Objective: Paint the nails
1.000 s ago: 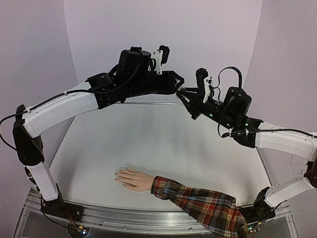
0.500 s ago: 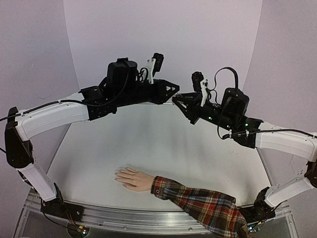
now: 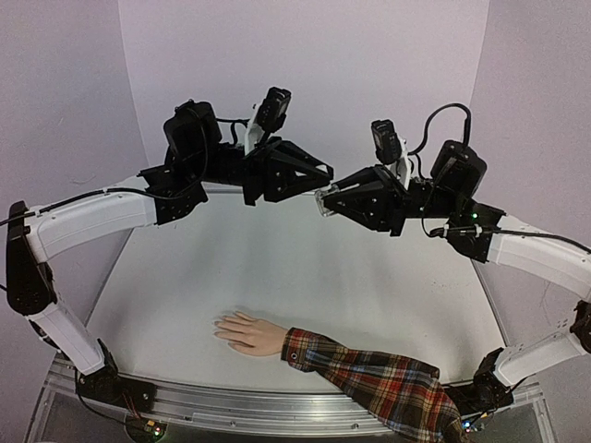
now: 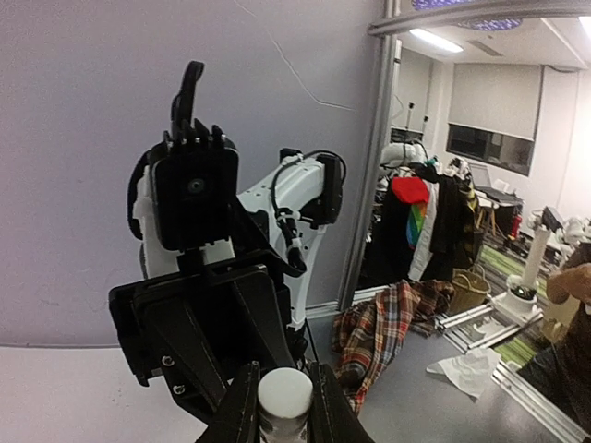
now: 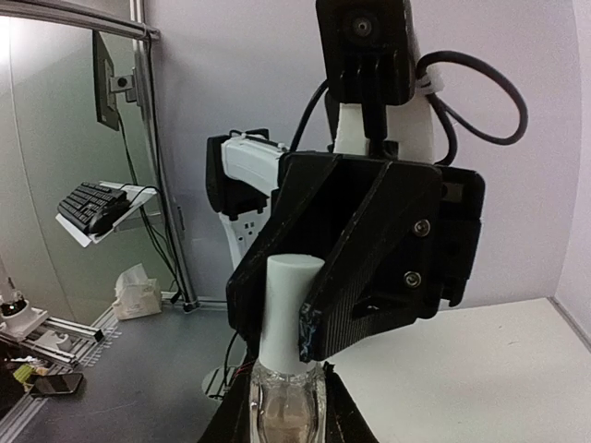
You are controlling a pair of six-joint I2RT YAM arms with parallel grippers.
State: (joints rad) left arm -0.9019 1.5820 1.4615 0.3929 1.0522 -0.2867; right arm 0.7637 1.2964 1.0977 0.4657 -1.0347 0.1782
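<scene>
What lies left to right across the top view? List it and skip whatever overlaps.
Left arm's white link → hand → bottle → right arm's white link.

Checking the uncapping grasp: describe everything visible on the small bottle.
The small bottle has a clear, glass-looking body with rounded shoulders and a tall, matte white cap, cylindrical and seated on the neck. It hangs in mid-air. The right gripper is clamped on the body, with the cap pointing away from its wrist. The left gripper is shut on the cap from the opposite side. Nothing else touches it. Contents and any label cannot be made out.
</scene>
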